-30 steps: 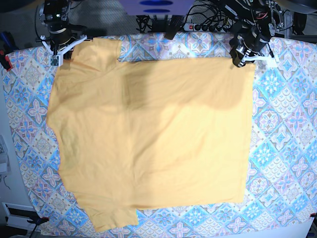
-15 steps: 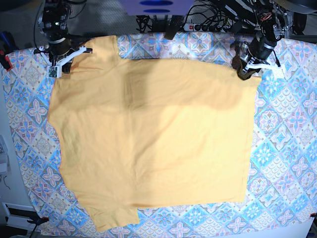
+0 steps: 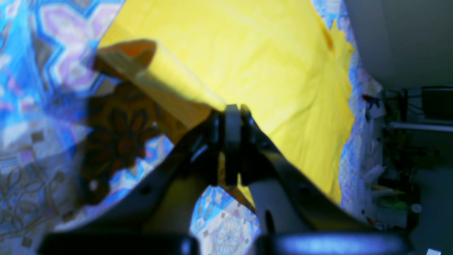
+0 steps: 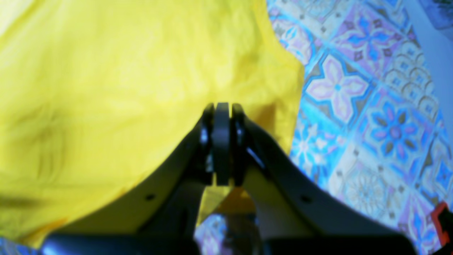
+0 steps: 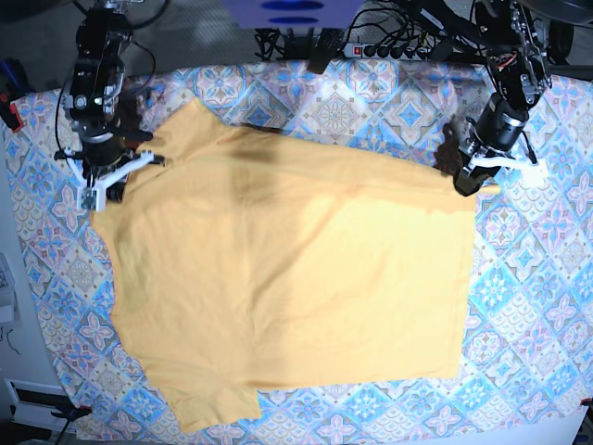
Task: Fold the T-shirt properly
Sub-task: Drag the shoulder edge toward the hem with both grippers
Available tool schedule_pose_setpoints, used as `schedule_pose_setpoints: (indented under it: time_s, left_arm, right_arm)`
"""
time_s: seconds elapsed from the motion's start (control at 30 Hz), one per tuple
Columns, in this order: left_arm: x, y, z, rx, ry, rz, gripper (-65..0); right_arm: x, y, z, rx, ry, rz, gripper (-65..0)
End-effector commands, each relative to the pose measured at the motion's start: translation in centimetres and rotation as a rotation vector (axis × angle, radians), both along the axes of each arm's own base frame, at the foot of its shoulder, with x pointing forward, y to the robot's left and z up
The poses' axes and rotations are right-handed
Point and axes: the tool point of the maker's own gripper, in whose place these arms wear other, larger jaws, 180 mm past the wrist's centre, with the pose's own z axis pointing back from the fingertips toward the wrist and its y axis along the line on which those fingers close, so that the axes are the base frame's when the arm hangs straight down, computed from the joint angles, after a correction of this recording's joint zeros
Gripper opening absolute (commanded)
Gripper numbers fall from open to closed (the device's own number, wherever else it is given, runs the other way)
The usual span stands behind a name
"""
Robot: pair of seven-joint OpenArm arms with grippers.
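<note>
First fold under way: both jaws clamp the T-shirt (image 5: 287, 278) far edge (2 corners lifted); next, carry it across evenly.

Bare tablecloth (image 5: 537, 306) lies open down the frame's right side and in a narrow strip on the left, while the robot arms and a dark blue-and-black object show at the top edge behind the T-shirt (image 5: 287, 278).

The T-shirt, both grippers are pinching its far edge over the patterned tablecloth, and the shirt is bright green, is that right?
Not quite: the T-shirt is yellow-orange, not green, as the base view shows. The rest holds: the left gripper and the right gripper are both shut on its far edge over the patterned tablecloth.
</note>
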Motion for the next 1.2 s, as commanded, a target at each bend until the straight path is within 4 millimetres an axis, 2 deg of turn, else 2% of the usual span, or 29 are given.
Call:
schedule_pose_setpoints:
  time_s: [0.0, 0.13, 0.27, 0.67, 0.8, 0.87, 1.0, 1.17]
  left_arm:
    - [1.1, 0.2, 1.5, 0.010, -0.056, -0.002, -65.0]
    - [2.8, 0.3, 2.6, 0.022, -0.100, -0.003, -65.0]
    - [4.7, 0.8, 3.5, 0.079, -0.130, -0.001, -65.0]
    - [8.9, 2.3, 0.1, -0.005, -0.080, 0.064, -65.0]
    - [10.2, 2.6, -0.5, -0.011, -0.067, 0.075, -65.0]
    - [10.6, 2.7, -0.8, -0.011, -0.060, 0.078, -65.0]
    - [11.3, 2.7, -1.0, -0.021, -0.059, 0.084, -65.0]
    - [11.6, 3.0, -1.0, -0.018, -0.069, 0.103, -65.0]
  right_arm:
    - [1.6, -0.4, 1.7, -0.017, -0.065, 0.002, -65.0]
    - [4.2, -0.7, 2.2, -0.005, -0.100, -0.009, -65.0]
    - [6.4, -1.1, 2.0, 0.016, -0.110, -0.025, -65.0]
    - [12.4, -1.6, 1.5, 0.082, -0.122, -0.062, -65.0]
    - [14.8, 0.0, 1.3, 0.092, -0.146, -0.018, -65.0]
    - [15.5, 0.1, 0.9, 0.080, -0.139, 0.002, -65.0]
    - [17.2, 1.7, 0.3, 0.075, -0.152, 0.056, -65.0]
    - [18.9, 1.8, -0.5, 0.086, -0.166, 0.051, -65.0]
